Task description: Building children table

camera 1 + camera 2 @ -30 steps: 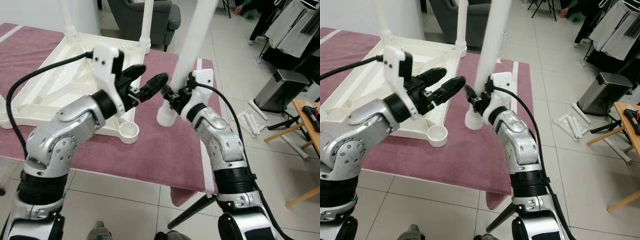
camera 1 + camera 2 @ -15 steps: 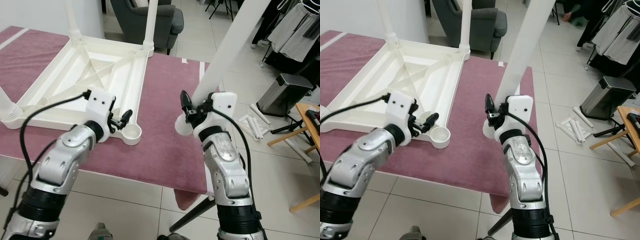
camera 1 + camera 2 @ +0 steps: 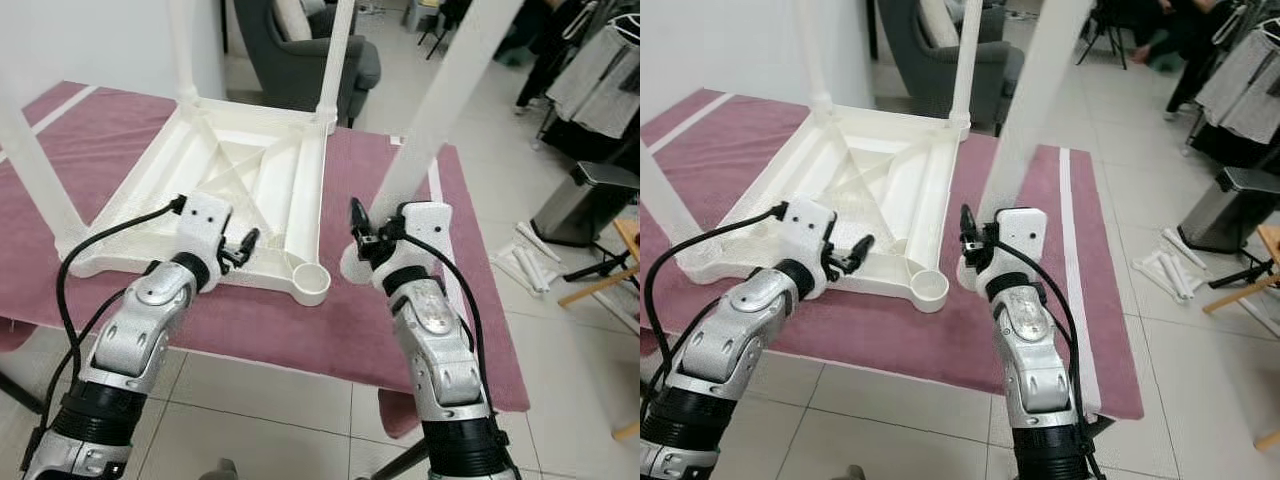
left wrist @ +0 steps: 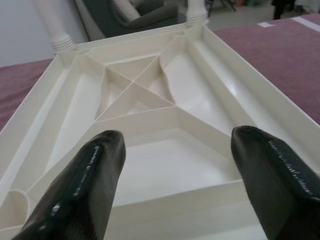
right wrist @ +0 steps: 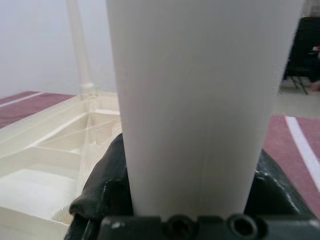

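A white children's tabletop lies upside down on the maroon-covered table. Three white legs stand screwed into its corners. The near right corner has an empty round socket. My right gripper is shut on a loose white leg, held upright and tilted, its lower end just right of that socket and apart from it. In the right wrist view the leg sits between the black fingers. My left gripper is open at the tabletop's near edge, above its ribbed underside.
A grey armchair stands behind the table. On the tiled floor to the right are a metal bin, several loose white legs and a wooden frame. The table's near edge is just below my arms.
My left arm has come down from in front of the camera towards the table. The held leg's lower end has moved left, closer to the empty corner socket. The camera has also shifted.
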